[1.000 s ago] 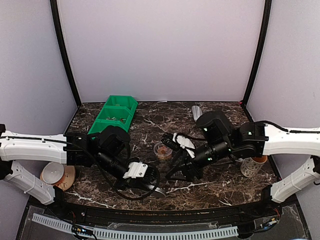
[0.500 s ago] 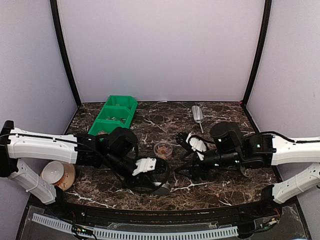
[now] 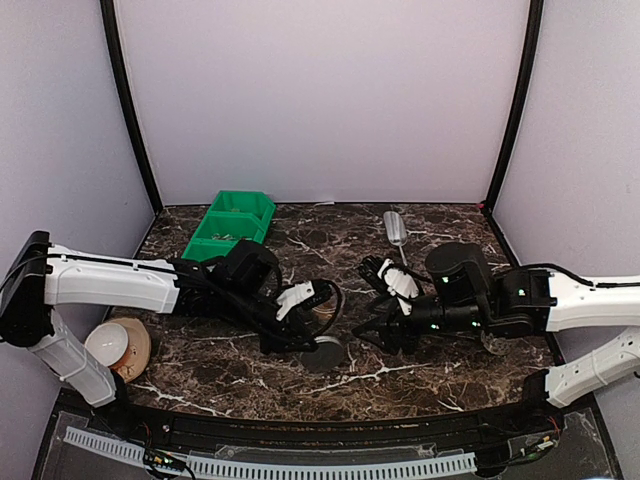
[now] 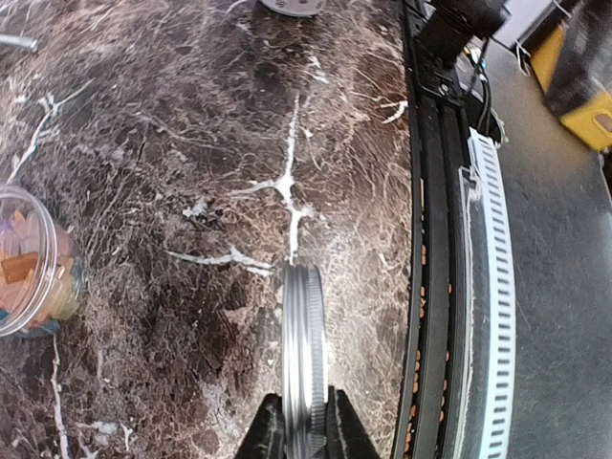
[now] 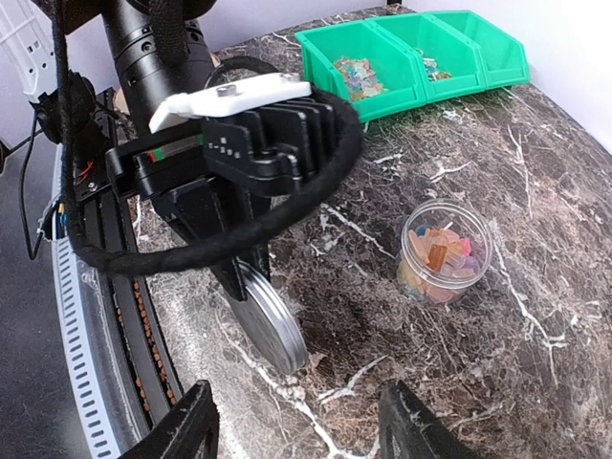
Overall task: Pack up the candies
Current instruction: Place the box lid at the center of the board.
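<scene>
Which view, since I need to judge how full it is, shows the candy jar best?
The right wrist view: the jar stands whole, candies visible through its clear wall. The left wrist view cuts the jar off at the frame's edge; the top view shows it tiny and partly hidden.

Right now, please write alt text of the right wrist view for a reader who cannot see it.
The left gripper pinches a round metal lid, on edge. Right of it an open clear tub of mixed-colour candies stands on the dark marble table, green bins behind. The right gripper stands open at the bottom.
</scene>
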{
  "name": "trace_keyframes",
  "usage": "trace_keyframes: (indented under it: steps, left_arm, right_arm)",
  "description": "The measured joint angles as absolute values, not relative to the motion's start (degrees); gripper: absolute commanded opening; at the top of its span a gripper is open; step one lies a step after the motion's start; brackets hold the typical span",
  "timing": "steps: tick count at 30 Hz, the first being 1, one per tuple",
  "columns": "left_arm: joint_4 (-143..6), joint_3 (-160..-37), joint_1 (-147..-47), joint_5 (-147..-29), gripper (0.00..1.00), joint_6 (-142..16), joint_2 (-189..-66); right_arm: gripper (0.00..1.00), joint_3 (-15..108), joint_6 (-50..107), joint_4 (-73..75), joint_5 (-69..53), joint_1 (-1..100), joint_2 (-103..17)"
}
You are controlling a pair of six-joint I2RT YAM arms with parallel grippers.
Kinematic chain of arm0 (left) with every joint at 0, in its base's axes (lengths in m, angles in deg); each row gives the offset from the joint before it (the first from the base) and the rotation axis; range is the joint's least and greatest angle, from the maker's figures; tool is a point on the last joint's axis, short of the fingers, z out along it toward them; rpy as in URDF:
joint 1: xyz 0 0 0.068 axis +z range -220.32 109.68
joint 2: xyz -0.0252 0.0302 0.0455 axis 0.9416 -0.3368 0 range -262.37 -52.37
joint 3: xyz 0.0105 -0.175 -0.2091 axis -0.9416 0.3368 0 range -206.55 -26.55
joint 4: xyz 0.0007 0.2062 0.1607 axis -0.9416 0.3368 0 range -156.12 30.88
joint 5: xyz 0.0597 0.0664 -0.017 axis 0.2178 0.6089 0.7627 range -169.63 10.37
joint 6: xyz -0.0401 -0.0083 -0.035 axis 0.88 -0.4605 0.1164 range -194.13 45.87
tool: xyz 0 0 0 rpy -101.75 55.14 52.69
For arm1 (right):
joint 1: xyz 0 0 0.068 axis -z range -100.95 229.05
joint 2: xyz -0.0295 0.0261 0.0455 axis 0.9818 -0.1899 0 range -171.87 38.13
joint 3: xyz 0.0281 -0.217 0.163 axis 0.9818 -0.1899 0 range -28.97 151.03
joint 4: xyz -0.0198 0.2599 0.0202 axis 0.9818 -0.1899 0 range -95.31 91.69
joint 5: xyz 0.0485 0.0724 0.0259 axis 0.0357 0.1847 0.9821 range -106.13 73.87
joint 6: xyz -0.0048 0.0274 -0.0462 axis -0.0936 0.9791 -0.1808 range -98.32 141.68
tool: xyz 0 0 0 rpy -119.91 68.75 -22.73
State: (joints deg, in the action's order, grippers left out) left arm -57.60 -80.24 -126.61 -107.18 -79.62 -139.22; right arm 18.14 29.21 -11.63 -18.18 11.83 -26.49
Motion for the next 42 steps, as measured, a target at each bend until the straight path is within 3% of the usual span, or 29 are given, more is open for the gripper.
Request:
trace_keyframes:
  steps: [9, 29, 42]
  left_arm:
    - [-59.3, -81.2, -124.8, -108.0, 0.02, -68.9, -143.6]
    - [-61.1, -80.3, -123.7, -107.9, 0.07, -56.2, -147.7]
    - [-62.7, -79.0, -122.7, -108.4, 0.30, -54.5, -148.4]
  right_arm:
    - [0.57, 18.1, 29.3, -11.7, -18.8, 11.8, -26.5]
    - [0.58, 18.1, 29.2, -12.2, -18.8, 11.8, -27.3]
    - [0.59, 18.2, 29.2, -12.7, -18.3, 11.8, -30.1]
